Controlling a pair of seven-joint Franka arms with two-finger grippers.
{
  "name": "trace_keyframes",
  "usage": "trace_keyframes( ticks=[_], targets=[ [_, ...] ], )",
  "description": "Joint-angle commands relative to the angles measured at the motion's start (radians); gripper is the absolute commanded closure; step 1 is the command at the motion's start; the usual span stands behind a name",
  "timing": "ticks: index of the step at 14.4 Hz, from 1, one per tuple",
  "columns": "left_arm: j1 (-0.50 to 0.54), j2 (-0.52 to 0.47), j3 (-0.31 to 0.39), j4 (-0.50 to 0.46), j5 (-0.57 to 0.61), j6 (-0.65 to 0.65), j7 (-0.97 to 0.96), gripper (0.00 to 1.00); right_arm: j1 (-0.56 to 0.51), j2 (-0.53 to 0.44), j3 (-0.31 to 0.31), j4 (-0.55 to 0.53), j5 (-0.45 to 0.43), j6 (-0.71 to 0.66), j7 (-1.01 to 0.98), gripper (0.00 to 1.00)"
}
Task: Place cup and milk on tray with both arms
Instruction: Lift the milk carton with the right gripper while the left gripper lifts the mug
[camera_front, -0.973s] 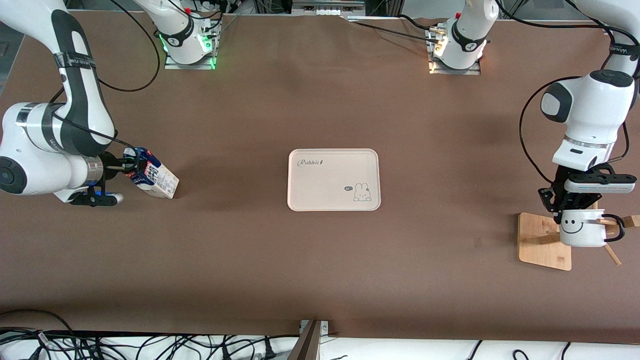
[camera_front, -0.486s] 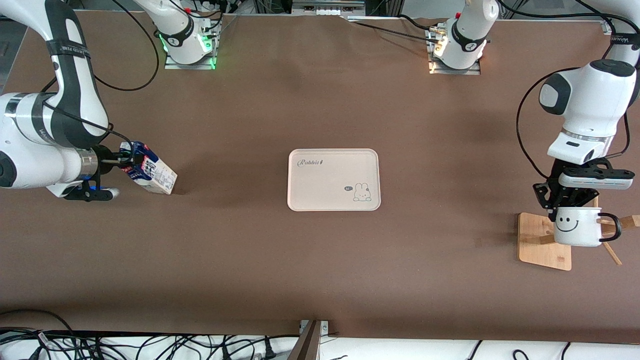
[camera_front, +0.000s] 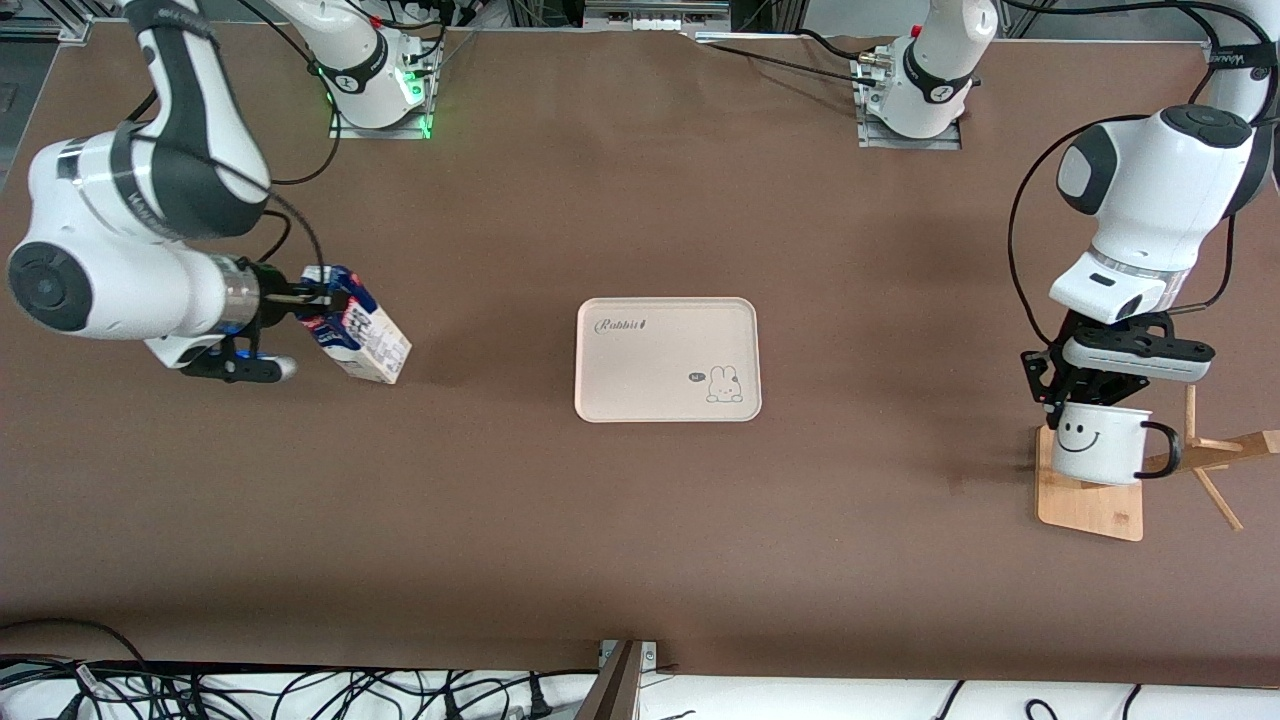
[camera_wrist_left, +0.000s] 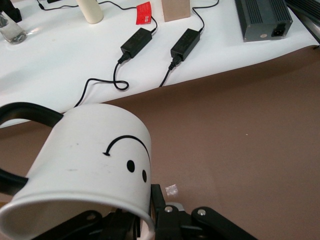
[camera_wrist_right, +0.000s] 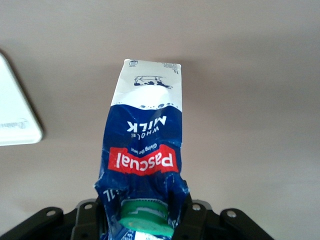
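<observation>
- Front view: your right gripper (camera_front: 318, 300) is clamped on the milk (camera_front: 358, 337) by its top, the carton hanging tilted over bare table at 9 o'clock from the tray (camera_front: 667, 359). Left gripper (camera_front: 1078, 398) is pinched shut on the cup (camera_front: 1097, 452) rim, over the wooden rack (camera_front: 1090, 500) at 3 o'clock.
- Left wrist view: cup (camera_wrist_left: 92, 162) looks rigid, glossy, likely slippery, so a rim pinch could swing.
- Right wrist view: milk (camera_wrist_right: 144, 150) is crumpling near the cap (camera_wrist_right: 145, 216); it's soft, so go easy.
</observation>
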Motion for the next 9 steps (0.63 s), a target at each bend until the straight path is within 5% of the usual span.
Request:
trace_keyframes(
  ticks=[1,4,9],
  targets=[
    [-0.007,-0.008,-0.011,0.082,0.029,-0.176,0.001,1.00,-0.008,-0.007,0.098,0.020,0.011,0.034,0.137,0.46],
    [-0.018,-0.008,-0.019,0.153,0.027,-0.420,0.002,1.00,0.018,-0.002,0.218,0.025,-0.012,0.073,0.145,0.46],
    [-0.026,0.002,-0.027,0.256,0.027,-0.736,0.011,1.00,0.193,0.007,0.218,0.022,-0.095,0.111,0.149,0.46]
  ],
)
